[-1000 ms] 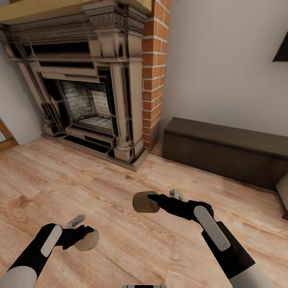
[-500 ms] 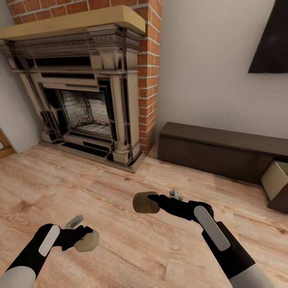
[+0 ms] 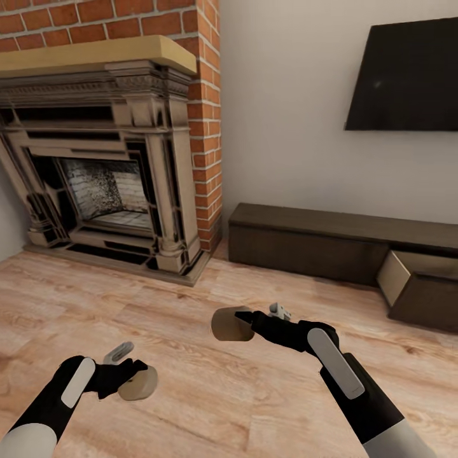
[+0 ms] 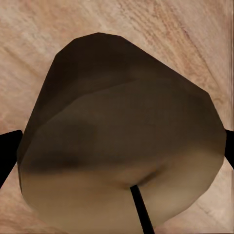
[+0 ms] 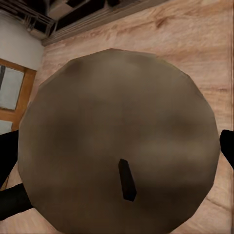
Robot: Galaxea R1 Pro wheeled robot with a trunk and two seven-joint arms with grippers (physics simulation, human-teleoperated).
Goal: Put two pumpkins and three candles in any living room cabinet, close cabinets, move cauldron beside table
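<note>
1. The left gripper (image 3: 130, 375) is low at the left of the head view, over the wooden floor (image 3: 191, 331). Its dark fingers (image 4: 7, 151) are clamped on one candle (image 3: 138, 384), a stubby beige cylinder.
2. In the left wrist view this candle (image 4: 122, 146) sits close to the camera, its flat top turned toward the lens with a thin dark wick (image 4: 141, 209) at the near edge. Black finger tips show at either side of it, touching it.
3. The right gripper (image 3: 245, 321) is held further forward and nearer the middle, and its fingers (image 5: 9, 156) are closed on a second candle (image 3: 229, 323), which lies on its side with one round end facing left.
4. The right wrist view shows that candle's (image 5: 122, 141) round top face-on, with its short dark wick (image 5: 126, 180) a little off centre and dark fingers at both edges.
5. Ahead, the long, low, dark brown cabinet (image 3: 305, 242) stands against the pale wall, just right of the brick-sided fireplace (image 3: 108, 165).
6. At its right end one drawer (image 3: 420, 286) is pulled out, showing pale wood inside; what lies in it cannot be seen.
7. A dark flat television (image 3: 404, 76) hangs on the wall above the cabinet.
</note>
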